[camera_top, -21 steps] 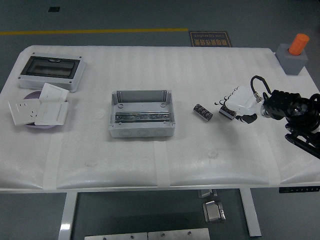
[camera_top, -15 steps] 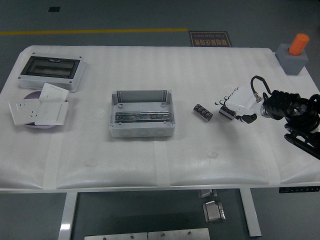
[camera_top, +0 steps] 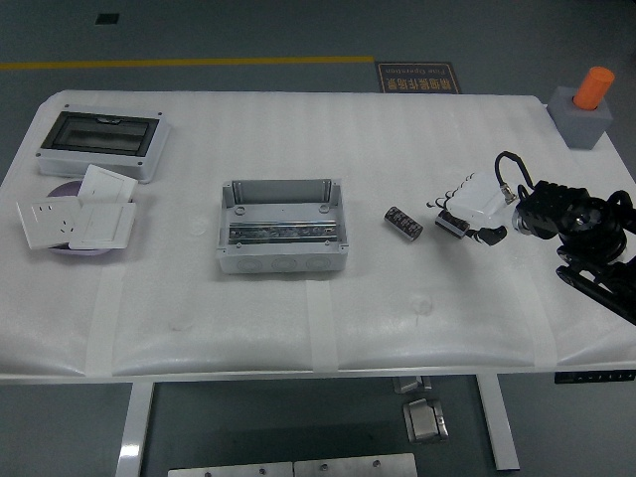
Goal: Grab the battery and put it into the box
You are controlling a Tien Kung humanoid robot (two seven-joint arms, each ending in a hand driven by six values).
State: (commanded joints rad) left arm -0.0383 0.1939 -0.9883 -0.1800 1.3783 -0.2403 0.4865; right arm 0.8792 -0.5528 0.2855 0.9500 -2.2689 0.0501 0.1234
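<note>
Evidently, one battery [camera_top: 452,223] lay partly under the right hand's [camera_top: 475,206] curled fingers [camera_top: 459,195]; another battery [camera_top: 403,222] lay just beyond them. Small, rigid, smooth cylinders: best gripped mid-body.

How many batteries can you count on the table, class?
2. One battery lies free on the white table, right of the open grey box. A second battery sits at the right hand, partly covered by it; more could be hidden.
</note>
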